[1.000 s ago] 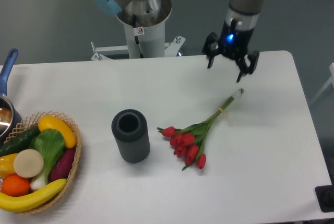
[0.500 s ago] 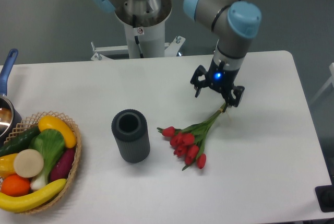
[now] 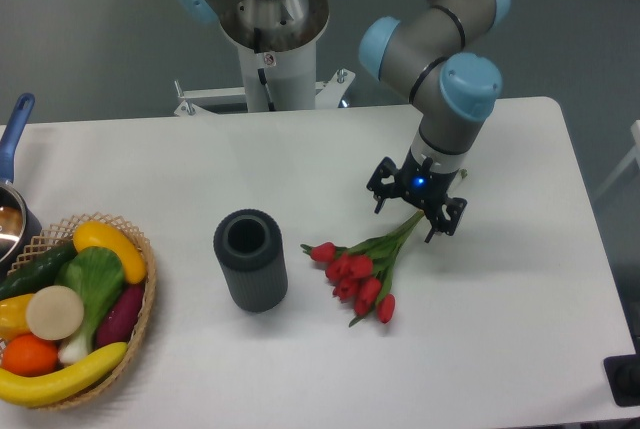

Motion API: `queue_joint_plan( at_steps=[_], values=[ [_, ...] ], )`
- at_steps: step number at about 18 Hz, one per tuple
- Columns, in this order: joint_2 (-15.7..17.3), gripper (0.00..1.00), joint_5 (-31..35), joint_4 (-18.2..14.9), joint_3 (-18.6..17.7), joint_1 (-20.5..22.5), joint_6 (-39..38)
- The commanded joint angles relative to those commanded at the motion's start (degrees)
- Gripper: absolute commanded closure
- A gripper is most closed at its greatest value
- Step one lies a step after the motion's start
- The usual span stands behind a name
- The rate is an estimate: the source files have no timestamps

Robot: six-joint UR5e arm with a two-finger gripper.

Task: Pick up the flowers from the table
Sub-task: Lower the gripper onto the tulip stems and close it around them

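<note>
The flowers [image 3: 362,267], a bunch of red tulip buds on green stems, lie on the white table [image 3: 520,279] right of centre, buds toward the front left and stems running up to the right. My gripper [image 3: 411,216] is low over the stem end, its open fingers [image 3: 436,225] standing on either side of the stems. The stem tips are visible just past the gripper. I cannot tell whether the fingers touch the stems.
A dark grey ribbed cylinder vase [image 3: 250,259] stands upright left of the flowers. A basket of fruit and vegetables [image 3: 70,309] sits at the front left, with a pot [image 3: 12,204] with a blue handle behind it. The robot base [image 3: 270,49] stands behind the table.
The gripper has come forward and down from the back right of the table to the stem end of the flowers. The flowers have not moved.
</note>
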Motion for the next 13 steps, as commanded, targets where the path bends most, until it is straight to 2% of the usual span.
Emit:
queue_joint_plan(
  at_steps=[5,10,13],
  values=[
    [-0.97,0.0,5.54,0.0,-0.79,-2.2,0.0],
    [-2.02,0.0,5.1,0.09,-0.97,-2.64,-0.26],
    [-2.64,0.0,4.93,1.23,-1.06,-2.81,-0.44]
  ],
)
